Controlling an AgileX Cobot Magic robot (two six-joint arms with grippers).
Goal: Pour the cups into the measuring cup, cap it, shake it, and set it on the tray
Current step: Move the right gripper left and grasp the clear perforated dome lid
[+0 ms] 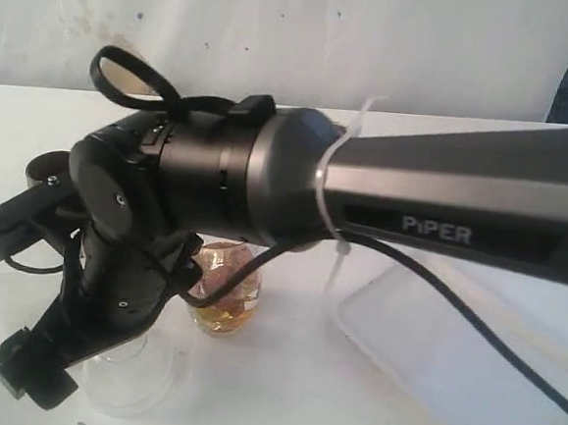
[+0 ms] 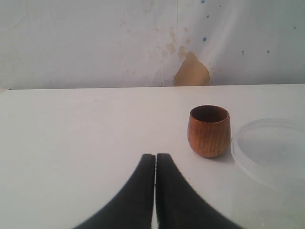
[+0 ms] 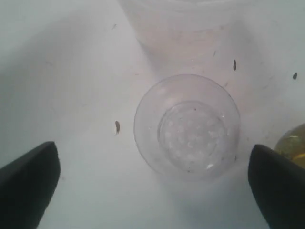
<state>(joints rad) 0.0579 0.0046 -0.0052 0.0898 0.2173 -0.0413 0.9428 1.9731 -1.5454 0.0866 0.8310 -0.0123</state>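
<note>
The brown wooden cup [image 2: 208,130] stands upright on the white table, just ahead of my left gripper [image 2: 156,156], whose fingers are pressed shut on nothing. Beside it is the rim of the frosted cup [image 2: 269,148]. My right gripper [image 3: 152,149] hangs wide open above a clear domed lid [image 3: 187,126] without touching it. The frosted cup [image 3: 190,28] stands just beyond the lid. A glass cup [image 1: 226,297] holds yellowish liquid and shows at one edge of the right wrist view [image 3: 294,148]. The white tray [image 1: 448,373] lies at the right.
The right arm [image 1: 413,198] stretches across the exterior view from right to left and hides much of the table. Its black cable [image 1: 454,305] hangs over the tray. A stained white wall [image 2: 143,43] closes the far side.
</note>
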